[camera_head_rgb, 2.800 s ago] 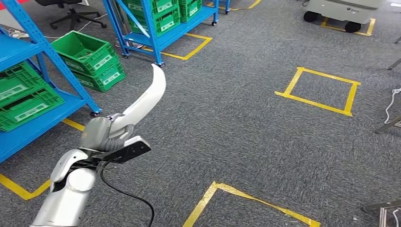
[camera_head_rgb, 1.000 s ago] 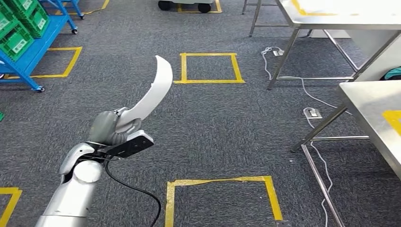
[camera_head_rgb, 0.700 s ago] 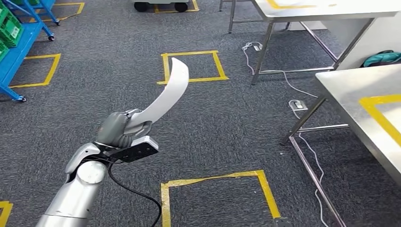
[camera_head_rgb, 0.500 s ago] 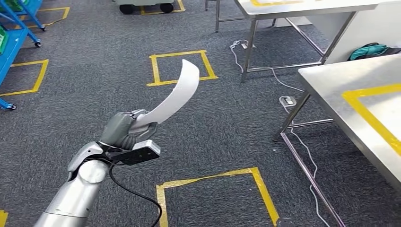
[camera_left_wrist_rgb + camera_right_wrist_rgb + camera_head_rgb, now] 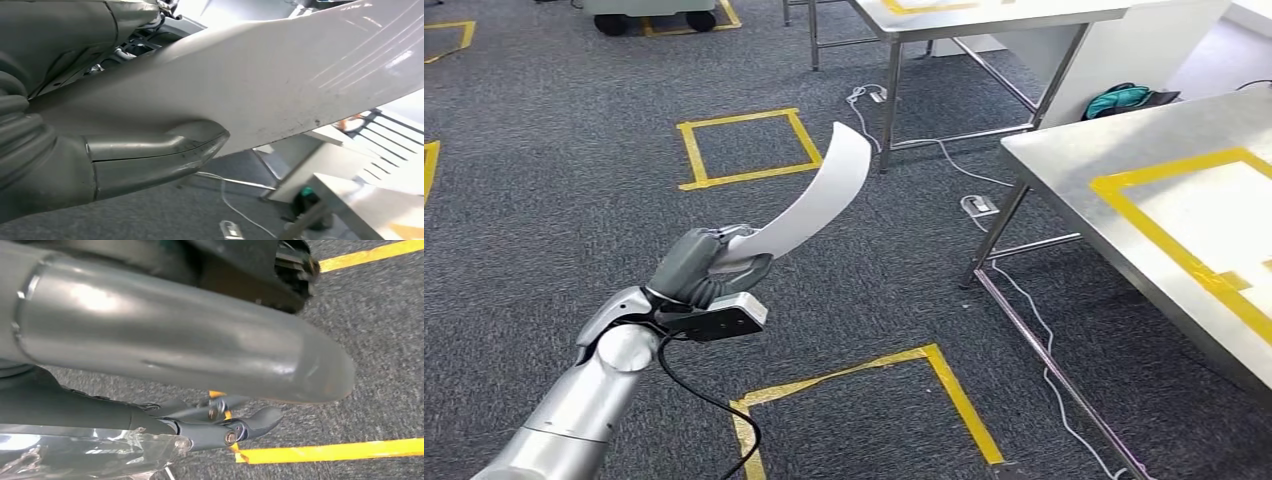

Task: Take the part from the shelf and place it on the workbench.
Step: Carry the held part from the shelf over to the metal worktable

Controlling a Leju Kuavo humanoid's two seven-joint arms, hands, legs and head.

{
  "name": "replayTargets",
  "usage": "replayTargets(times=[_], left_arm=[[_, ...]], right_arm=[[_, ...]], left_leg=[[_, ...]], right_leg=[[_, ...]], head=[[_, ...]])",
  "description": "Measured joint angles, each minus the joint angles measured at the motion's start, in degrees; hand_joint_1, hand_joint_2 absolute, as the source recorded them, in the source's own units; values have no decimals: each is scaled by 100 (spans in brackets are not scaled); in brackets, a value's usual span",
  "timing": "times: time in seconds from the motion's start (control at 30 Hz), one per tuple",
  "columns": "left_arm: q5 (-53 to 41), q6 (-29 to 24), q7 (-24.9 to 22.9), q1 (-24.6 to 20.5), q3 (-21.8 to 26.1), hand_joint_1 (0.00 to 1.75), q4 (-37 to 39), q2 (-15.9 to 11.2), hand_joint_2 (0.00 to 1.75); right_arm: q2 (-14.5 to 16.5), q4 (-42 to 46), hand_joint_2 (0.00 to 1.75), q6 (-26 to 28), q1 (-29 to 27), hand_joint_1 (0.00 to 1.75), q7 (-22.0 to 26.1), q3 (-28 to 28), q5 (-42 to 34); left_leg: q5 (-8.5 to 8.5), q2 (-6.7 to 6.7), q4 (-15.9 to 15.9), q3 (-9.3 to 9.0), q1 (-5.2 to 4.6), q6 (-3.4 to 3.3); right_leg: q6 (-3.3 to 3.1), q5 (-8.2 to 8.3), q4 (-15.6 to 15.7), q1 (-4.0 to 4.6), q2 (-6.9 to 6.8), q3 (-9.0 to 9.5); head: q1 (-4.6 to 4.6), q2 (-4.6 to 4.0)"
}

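In the head view my left hand (image 5: 699,268) grips the narrow end of a long, curved white part (image 5: 819,205), which rises up and to the right over the carpet. In the left wrist view the white part (image 5: 280,85) lies across my left hand's thumb (image 5: 150,160). The steel workbench (image 5: 1114,135) with a yellow tape outline stands at the right, apart from the part. My right hand (image 5: 175,340) hangs over the carpet with its fingers (image 5: 225,427) stretched out and nothing in them.
A second steel table (image 5: 984,12) stands at the back. White cables and a floor socket (image 5: 977,205) lie by the workbench legs. Yellow tape squares (image 5: 744,145) (image 5: 864,400) mark the grey carpet. A teal bag (image 5: 1119,100) lies beyond the workbench.
The whole view has swung right: the blue shelves and green crates have left the picture and the workbench has come in at the right. My left hand still holds the part.
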State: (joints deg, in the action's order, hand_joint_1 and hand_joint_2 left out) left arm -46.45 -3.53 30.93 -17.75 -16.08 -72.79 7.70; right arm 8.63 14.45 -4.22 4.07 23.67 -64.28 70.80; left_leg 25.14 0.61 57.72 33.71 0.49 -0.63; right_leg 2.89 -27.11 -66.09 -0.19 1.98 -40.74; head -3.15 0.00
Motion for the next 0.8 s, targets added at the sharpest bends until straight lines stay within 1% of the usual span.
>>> replayTargets(times=[0.03,0.07,0.1,0.13,0.17,0.2,0.23,0.27,0.3,0.33,0.37,0.4,0.43,0.47,0.5,0.53,0.57,0.6,0.63,0.67,0.7,0.73,0.77,0.8], left_arm=[[9,5,4,-4,-8,175,14,-4,175],[19,14,7,-3,-11,175,33,-9,175],[34,26,13,-6,-18,175,56,-13,175],[54,41,26,-15,-29,175,79,-14,175],[71,55,44,-30,-43,175,101,-14,175],[87,67,64,-54,-62,175,121,-14,175],[101,75,81,-85,-80,175,139,-17,175],[114,81,93,-120,-98,175,158,-21,175],[127,85,101,-154,-119,175,178,-25,175],[137,86,104,-183,-137,175,199,-28,175],[142,86,106,-206,-156,175,220,-28,175],[145,86,107,-224,-173,175,238,-27,175],[147,86,108,-242,-184,175,254,-27,175],[150,86,108,-261,-192,175,268,-28,175],[152,83,106,-278,-197,175,292,-34,175],[155,78,96,-292,-199,175,323,-43,175],[156,71,80,-300,-201,175,362,-53,175],[155,62,62,-306,-201,175,405,-61,175],[154,54,42,-313,-202,175,441,-66,175],[152,46,26,-328,-202,175,472,-67,175],[150,39,10,-353,-202,175,497,-67,175],[149,33,-4,-386,-203,175,522,-66,175],[146,25,-16,-421,-204,175,544,-66,175],[144,15,-29,-450,-205,175,568,-63,175]], right_arm=[[0,-1,0,0,15,0,1,13,2],[0,-2,0,0,24,0,1,25,7],[0,-4,0,-1,25,0,0,34,15],[0,-7,0,-1,21,0,-2,44,31],[0,-9,0,-1,19,0,-5,53,50],[0,-9,0,-1,22,0,-13,61,73],[0,-10,0,0,35,0,-25,71,96],[0,-12,0,0,54,0,-37,84,112],[0,-14,0,0,73,0,-48,97,124],[0,-15,0,0,86,0,-54,109,131],[0,-16,0,0,90,0,-57,118,134],[0,-17,0,0,88,0,-61,125,136],[0,-19,0,0,85,0,-64,134,139],[0,-20,0,0,87,0,-68,144,144],[0,-21,0,0,90,0,-73,154,149],[0,-21,0,0,96,0,-78,162,154],[0,-22,0,0,100,0,-86,168,157],[0,-23,0,1,99,0,-94,172,159],[0,-24,0,1,96,0,-101,175,161],[0,-25,0,2,95,0,-107,179,161],[1,-25,0,2,97,0,-109,184,161],[1,-25,0,2,106,0,-109,190,161],[1,-25,0,4,119,0,-108,195,158],[1,-25,0,9,131,0,-106,199,155]], left_leg=[[4,-67,1,-1,-9,-14],[8,-138,1,-2,-16,-20],[13,-204,2,-4,-20,-24],[19,-263,3,-9,-22,-23],[28,-318,3,-18,-22,-18],[40,-366,5,-32,-26,-6],[54,-409,9,-43,-42,14],[66,-447,15,-51,-61,35],[74,-485,19,-58,-78,57],[77,-527,17,-63,-88,78],[83,-575,14,-74,-85,102],[105,-581,21,-83,-73,133],[168,-525,88,-63,-62,165],[285,-424,261,7,-53,195],[450,-295,561,141,-46,217],[633,-191,958,331,-45,228],[774,-133,1338,523,-45,232],[823,-104,1591,663,-46,231],[760,-88,1641,713,-45,224],[594,-73,1468,654,-44,213],[369,-33,1121,506,-39,203],[173,57,725,332,-30,199],[51,142,378,178,-17,195],[-7,215,147,79,-11,188]], right_leg=[[15,-183,-398,0,-96,-187],[27,-313,-747,0,-137,-351],[32,-349,-938,0,-151,-438],[34,-274,-893,0,-162,-404],[33,-113,-624,0,-194,-253],[28,71,-209,2,-280,-21],[14,197,183,21,-387,207],[-13,271,465,34,-462,367],[-45,287,609,49,-500,449],[-84,273,632,67,-468,458],[-124,286,640,65,-398,448],[-156,295,650,59,-338,448],[-188,307,662,49,-282,452],[-216,321,675,32,-228,459],[-237,329,682,18,-174,463],[-252,333,683,12,-116,462],[-260,334,683,9,-52,461],[-265,334,682,8,15,462],[-265,334,682,7,82,463],[-261,336,681,5,144,466],[-255,339,680,-1,206,469],[-236,341,672,2,263,464],[-213,345,659,3,314,448],[-183,353,656,3,359,425]], head=[[-11,0],[-10,0],[-10,0],[-11,0],[-11,0],[-13,0],[-16,0],[-12,0],[-9,0],[-8,0],[-5,0],[-6,0],[-2,0],[6,0],[17,0],[26,0],[31,0],[34,0],[34,0],[33,0],[33,0],[34,0],[36,0],[38,0]])
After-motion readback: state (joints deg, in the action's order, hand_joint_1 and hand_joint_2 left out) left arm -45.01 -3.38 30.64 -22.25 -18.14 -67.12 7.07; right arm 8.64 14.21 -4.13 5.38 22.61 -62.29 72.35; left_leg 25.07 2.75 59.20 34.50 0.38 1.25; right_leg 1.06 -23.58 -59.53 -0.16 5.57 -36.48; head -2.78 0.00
